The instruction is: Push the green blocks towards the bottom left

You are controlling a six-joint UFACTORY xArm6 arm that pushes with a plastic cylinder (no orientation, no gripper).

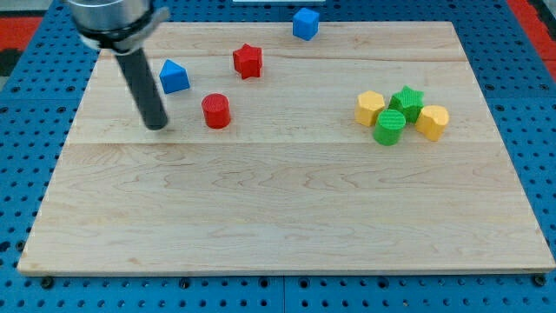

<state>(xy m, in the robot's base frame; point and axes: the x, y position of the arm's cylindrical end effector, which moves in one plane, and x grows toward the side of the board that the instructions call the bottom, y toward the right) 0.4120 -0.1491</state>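
Green is the colour that matters, and both green blocks sit in a tight cluster at the right of the wooden bench (287,217): the green star (407,100) at the far side, the green cylinder (389,127) just near of it and touching or almost so. A yellow block on the left (369,108) and a yellow block on the right (432,121) flank them closely, so any shove will probably drag a yellow one along unless the contact is chosen with care. My tip (156,126) rests on the left part of the bench, well apart from that cluster, with the red cylinder (215,111) just to its right and the blue block (174,76) slightly farther back. The tool is a plain rod with nothing to open or close, and it holds and touches no block. A red star (248,60) and a blue cube (305,23) lie toward the far edge, out of the way. To send the green pair near and left, I judge the tip must first travel round to their far right side, which the right yellow block partly guards.
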